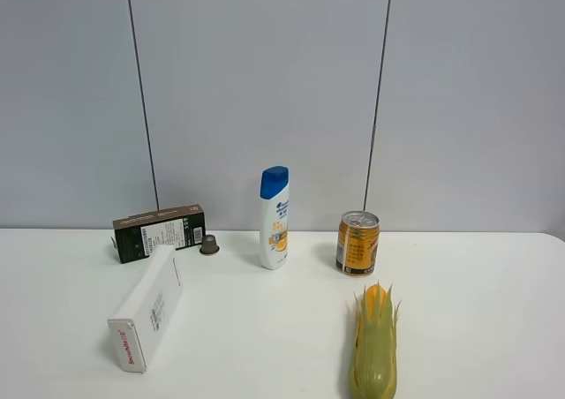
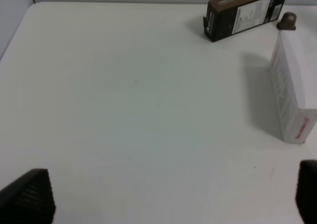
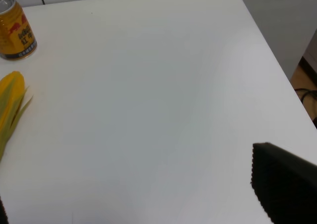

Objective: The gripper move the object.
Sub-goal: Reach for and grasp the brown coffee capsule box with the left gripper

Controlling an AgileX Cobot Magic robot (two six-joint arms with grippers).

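Note:
The dark brown carton (image 1: 159, 232) with a white label panel lies on its side at the back left of the white table, near the wall. It also shows in the left wrist view (image 2: 245, 12), far from my left gripper (image 2: 168, 199). That gripper is open and empty, with its black fingertips (image 2: 29, 194) wide apart above bare table. My right gripper (image 3: 143, 204) is open and empty over the right part of the table; one fingertip (image 3: 285, 187) shows clearly. Neither arm shows in the exterior view.
A white carton with red lettering (image 1: 148, 307) lies in front of the dark carton. A small brown capsule (image 1: 209, 244), a shampoo bottle (image 1: 274, 218), a gold can (image 1: 357, 243) and a corn cob (image 1: 375, 353) stand or lie further right. The table's right edge (image 3: 270, 45) is near the right gripper.

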